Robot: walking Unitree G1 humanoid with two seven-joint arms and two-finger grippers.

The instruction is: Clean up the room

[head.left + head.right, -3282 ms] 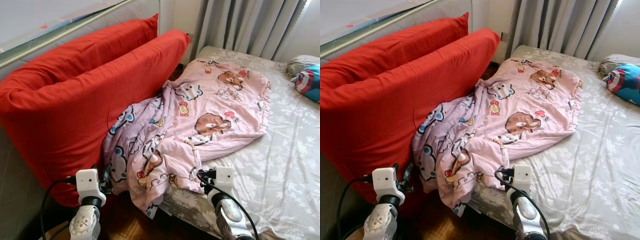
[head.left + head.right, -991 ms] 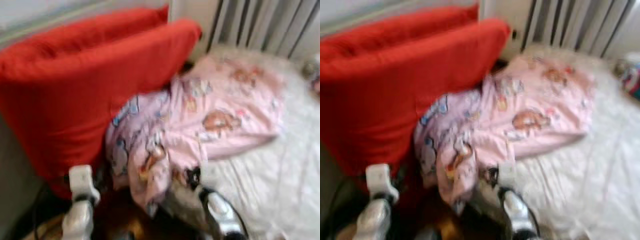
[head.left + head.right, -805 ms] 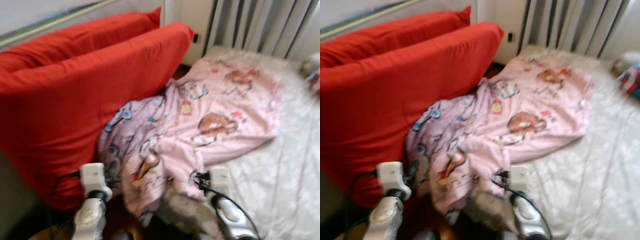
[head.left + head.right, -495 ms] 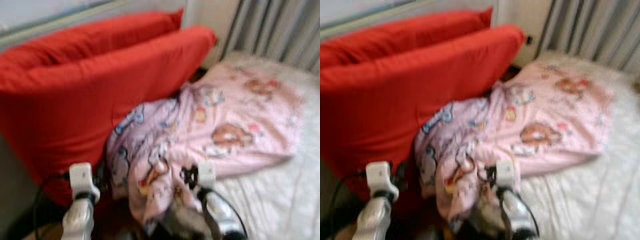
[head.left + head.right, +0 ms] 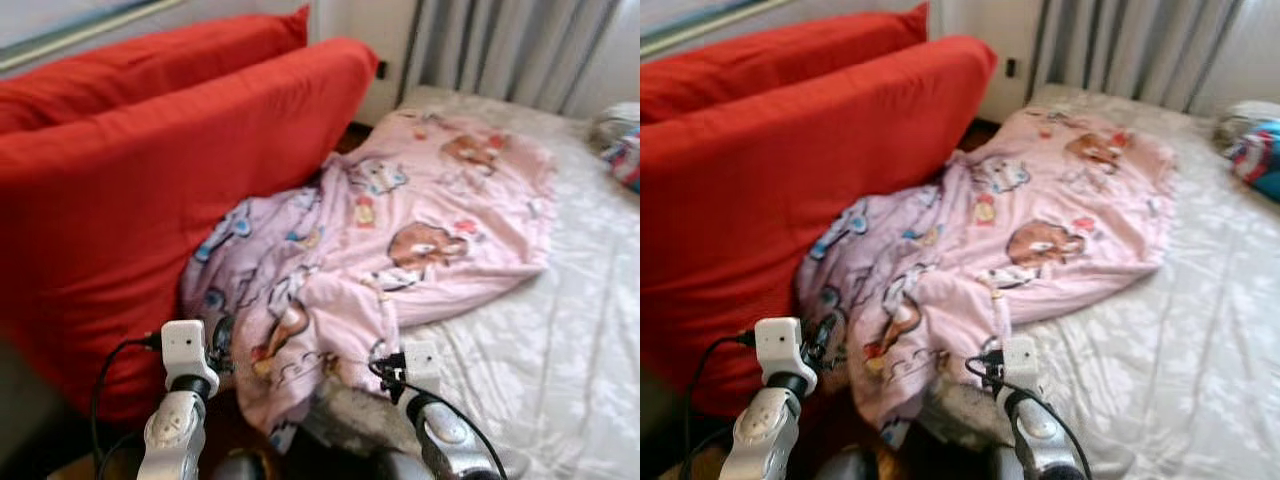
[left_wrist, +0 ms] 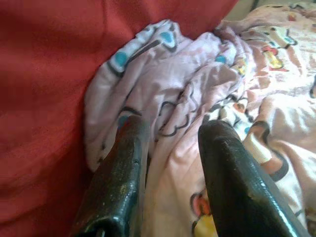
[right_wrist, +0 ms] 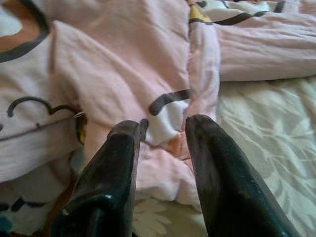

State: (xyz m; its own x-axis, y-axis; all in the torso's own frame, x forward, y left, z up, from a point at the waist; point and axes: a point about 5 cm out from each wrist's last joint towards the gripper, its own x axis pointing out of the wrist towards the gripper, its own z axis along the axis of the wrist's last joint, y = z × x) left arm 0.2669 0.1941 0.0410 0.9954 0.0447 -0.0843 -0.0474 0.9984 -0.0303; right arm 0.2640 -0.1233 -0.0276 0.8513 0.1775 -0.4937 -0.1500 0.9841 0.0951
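While parted, both grippers, left gripper point(image 6: 168, 143), right gripper point(image 7: 163, 129), straddle pink blanket point(image 5: 400, 230) folds.

Two silver arms: left arm point(image 5: 172, 440) and right arm point(image 5: 445, 448), each carrying a white box-shaped camera housing at the wrist. Black cables loop from both housings. Each gripper has two long black fingers point(image 6: 123, 177), glossy and lightly scuffed.

A pink cartoon-print blanket point(image 5: 1020, 220) lay crumpled just beyond both arms' fingers (red folded mattress beside it).

Bedroom: bed point(image 5: 560, 330) w/ blanket point(image 5: 420, 230), red folded mattress, curtains point(image 5: 510, 50).
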